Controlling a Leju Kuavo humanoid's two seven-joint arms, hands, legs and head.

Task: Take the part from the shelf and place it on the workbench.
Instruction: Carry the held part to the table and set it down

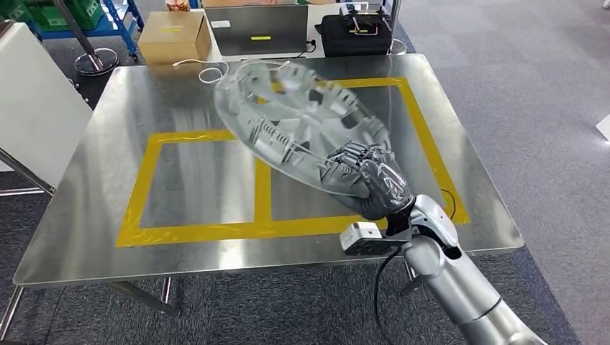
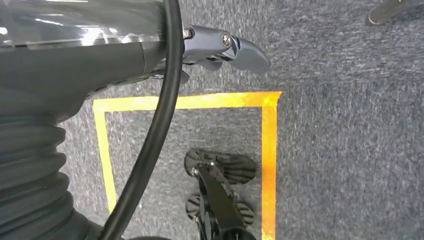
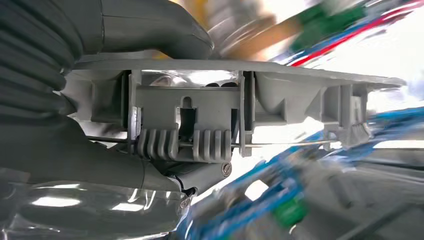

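Nearest the robot, the right hand [image 1: 374, 188] clamps the rim of the part [image 1: 302, 122], a large round grey plastic wheel-cover-like disc, thumb on one face and fingers on the other. The right wrist view shows the rim's moulded clips and a thin wire ring at the grip. The disc hangs tilted above the workbench [image 1: 86, 237], over the right-hand cell of the yellow tape frame [image 1: 262, 188], not yet resting on it, though motion blur makes its far edge hard to judge. It looks light and fairly stiff, but broad: held at one edge it will lever against the fingers, and the clips seem brittle. The left hand [image 2: 227, 47] hangs over the carpet, and whether its fingers are curled cannot be told. Beyond the bench stand a cardboard box [image 1: 175, 34] and a laptop [image 1: 255, 29].
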